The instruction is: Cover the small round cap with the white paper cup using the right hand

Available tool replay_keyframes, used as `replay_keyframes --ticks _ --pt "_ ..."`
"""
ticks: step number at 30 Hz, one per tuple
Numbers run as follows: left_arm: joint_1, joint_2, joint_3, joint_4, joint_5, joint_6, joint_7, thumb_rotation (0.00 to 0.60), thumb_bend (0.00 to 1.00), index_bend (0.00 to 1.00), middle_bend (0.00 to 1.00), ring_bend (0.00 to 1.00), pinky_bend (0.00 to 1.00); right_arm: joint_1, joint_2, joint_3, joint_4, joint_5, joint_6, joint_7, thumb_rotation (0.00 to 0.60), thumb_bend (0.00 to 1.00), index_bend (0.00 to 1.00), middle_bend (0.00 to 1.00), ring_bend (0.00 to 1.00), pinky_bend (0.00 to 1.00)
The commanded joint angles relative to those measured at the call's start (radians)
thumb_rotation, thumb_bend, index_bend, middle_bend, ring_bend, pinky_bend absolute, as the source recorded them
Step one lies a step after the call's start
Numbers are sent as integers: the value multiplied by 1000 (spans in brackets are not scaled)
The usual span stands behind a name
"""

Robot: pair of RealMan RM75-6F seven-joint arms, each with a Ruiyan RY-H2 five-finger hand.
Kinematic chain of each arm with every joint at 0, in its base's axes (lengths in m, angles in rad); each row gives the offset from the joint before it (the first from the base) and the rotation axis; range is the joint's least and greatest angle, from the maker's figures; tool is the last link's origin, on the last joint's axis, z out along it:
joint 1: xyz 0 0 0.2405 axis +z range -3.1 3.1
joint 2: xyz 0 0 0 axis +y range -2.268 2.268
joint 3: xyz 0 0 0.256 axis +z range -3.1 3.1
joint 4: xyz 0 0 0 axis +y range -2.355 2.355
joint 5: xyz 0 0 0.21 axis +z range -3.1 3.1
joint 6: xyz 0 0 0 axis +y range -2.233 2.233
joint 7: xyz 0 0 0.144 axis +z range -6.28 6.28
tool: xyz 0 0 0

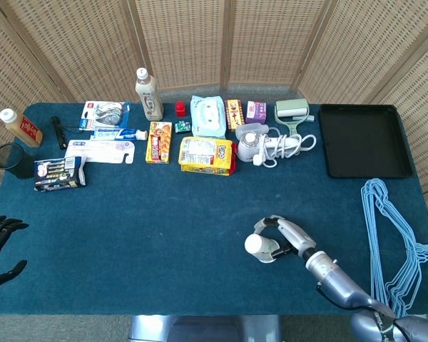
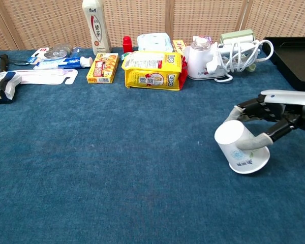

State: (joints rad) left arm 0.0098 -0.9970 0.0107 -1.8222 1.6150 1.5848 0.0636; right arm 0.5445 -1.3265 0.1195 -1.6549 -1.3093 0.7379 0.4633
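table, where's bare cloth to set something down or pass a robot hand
Widest bare patch: the table in front of the yellow pack, left of the cup held by the right robot hand. Another lies between the cup and the blue hangers. The back row, from the mesh cup to the tray, is crowded.

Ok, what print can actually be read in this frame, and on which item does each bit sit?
"Lipo": on the yellow snack bag, twice across its front.
"SUP": on the base of the white appliance with the coiled cord; the rest is cut off.
Unreadable: blue print on the white paper cup held by the right hand, dark characters on the tall white bottle, the orange box.
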Motion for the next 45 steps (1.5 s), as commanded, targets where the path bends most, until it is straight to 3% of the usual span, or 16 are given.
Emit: replay_keyframes --ticks 1,9,17,27,32,34,39,45 --pt "-2 1 0 -4 2 -2 2 600 179 281 280 174 183 -6 18 -15 11 -28 12 10 531 255 369 242 153 0" --pt "-7 2 -1 -10 6 -6 7 600 179 281 280 174 183 -25 61 -38 21 -80 65 11 532 270 273 211 131 0" --pt "-7 7 -1 -14 8 -3 6 600 179 281 280 174 183 -30 98 -47 9 -103 93 19 533 275 265 203 122 0" --pt "5 8 2 -3 -3 10 -8 599 179 281 280 174 182 -38 151 -30 -83 -120 172 -23 531 274 265 205 121 6" --pt "11 5 5 6 -4 15 -18 600 179 281 280 175 183 -75 126 -7 -94 -85 288 -169 534 274 313 268 186 58" --pt "19 0 12 15 -1 22 -27 600 179 281 280 174 183 -111 101 -15 -75 -108 390 -311 534 274 346 298 224 100" --pt "34 -20 21 42 -5 29 -45 600 180 282 280 174 183 -171 60 -41 -49 -153 529 -521 536 274 400 330 253 127" --pt "54 -51 30 75 5 56 -72 600 179 281 280 174 182 -237 80 -64 -77 -159 620 -632 535 274 423 335 260 152"
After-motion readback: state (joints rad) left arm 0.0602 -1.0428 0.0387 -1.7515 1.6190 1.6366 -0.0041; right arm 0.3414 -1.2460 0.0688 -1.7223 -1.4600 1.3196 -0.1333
